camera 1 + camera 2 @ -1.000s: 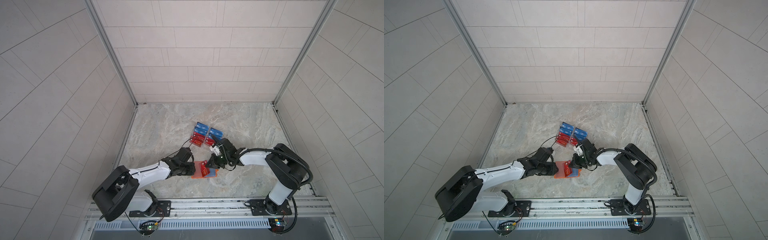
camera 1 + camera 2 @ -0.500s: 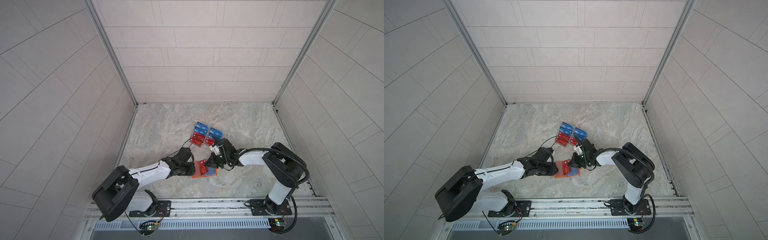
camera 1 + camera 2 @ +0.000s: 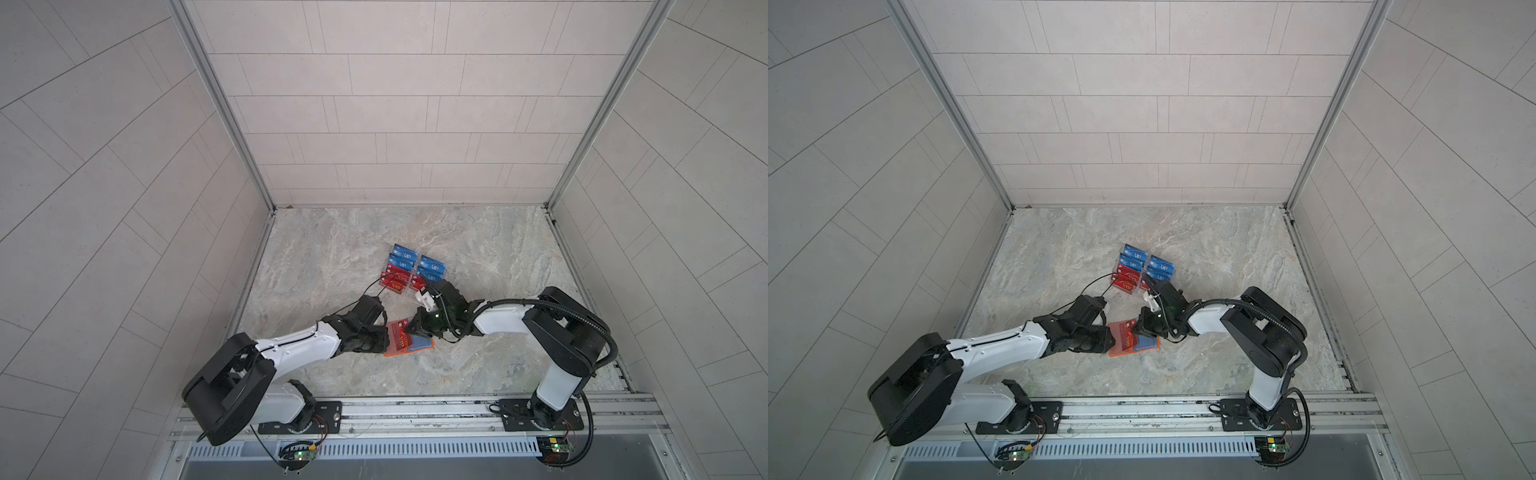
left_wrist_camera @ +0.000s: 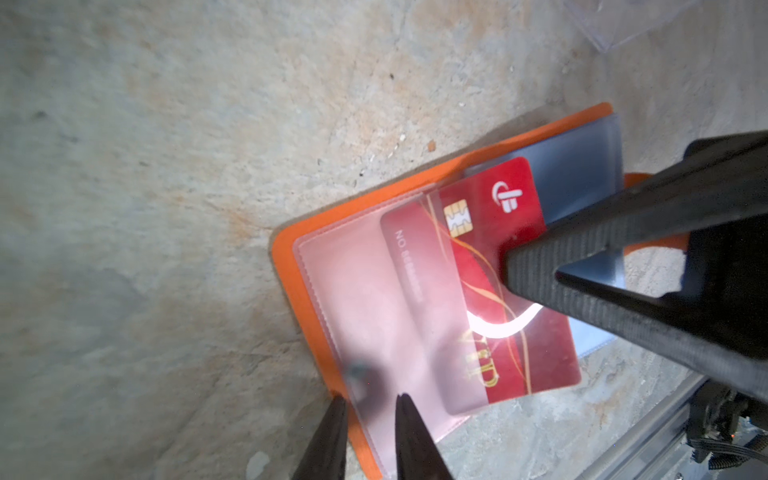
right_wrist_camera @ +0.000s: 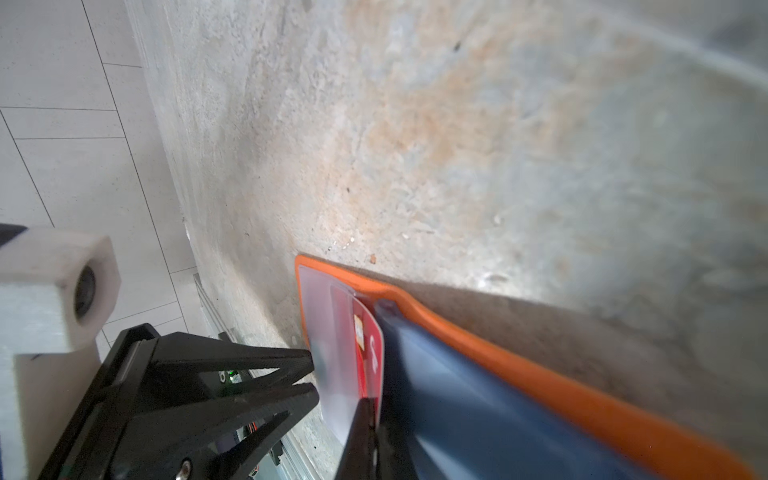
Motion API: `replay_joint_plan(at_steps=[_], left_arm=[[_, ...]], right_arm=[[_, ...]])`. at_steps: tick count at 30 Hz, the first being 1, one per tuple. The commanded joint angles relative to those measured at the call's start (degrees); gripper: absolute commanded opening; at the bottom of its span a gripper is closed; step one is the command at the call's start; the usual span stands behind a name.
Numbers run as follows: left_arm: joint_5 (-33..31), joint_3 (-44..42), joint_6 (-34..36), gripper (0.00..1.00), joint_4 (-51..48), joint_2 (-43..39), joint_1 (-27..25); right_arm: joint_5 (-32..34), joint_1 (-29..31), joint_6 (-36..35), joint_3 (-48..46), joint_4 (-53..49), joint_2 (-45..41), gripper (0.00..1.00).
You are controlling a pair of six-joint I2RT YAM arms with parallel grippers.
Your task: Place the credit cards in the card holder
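The orange card holder (image 3: 395, 352) (image 3: 1119, 353) lies open on the stone floor near the front. My right gripper (image 3: 411, 330) (image 5: 372, 411) is shut on the edge of a red credit card (image 4: 540, 357) (image 5: 372, 345). The card's far end sits under a clear sleeve on the holder's left half (image 4: 291, 266). My left gripper (image 3: 385, 337) (image 4: 370, 399) stands at that half's outer edge with a narrow gap between its jaws. One tip is at the orange rim and the other on the sleeve. A plain blue pocket (image 3: 419, 343) (image 5: 478, 395) shows in the holder's right half.
Two clear tiered racks (image 3: 399, 270) (image 3: 430, 270) with several blue and red cards stand just behind the grippers. The right arm's wrist passes close to them. A metal rail (image 3: 415, 409) runs along the front, and tiled walls close in the floor.
The right gripper with the red card has edged slightly toward the holder's left half. The left arm has kept its place.
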Motion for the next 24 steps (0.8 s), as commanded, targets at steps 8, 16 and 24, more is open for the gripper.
replay_joint_plan(at_steps=[8, 16, 24], left_arm=[[0.84, 1.20, -1.62, 0.38, -3.58, -1.14, 0.91], [1.97, 0.29, -5.08, 0.43, 0.01, -0.97, 3.59], [3.02, 0.08, -5.70, 0.36, 3.34, 0.50, 3.59]], right_arm=[[9.17, 1.64, -5.17, 2.10, -15.39, -3.29, 0.16], [6.88, 1.69, -6.29, 2.45, -16.24, -3.63, 0.29], [6.97, 2.98, -8.25, 6.04, -21.68, -3.13, 0.31]])
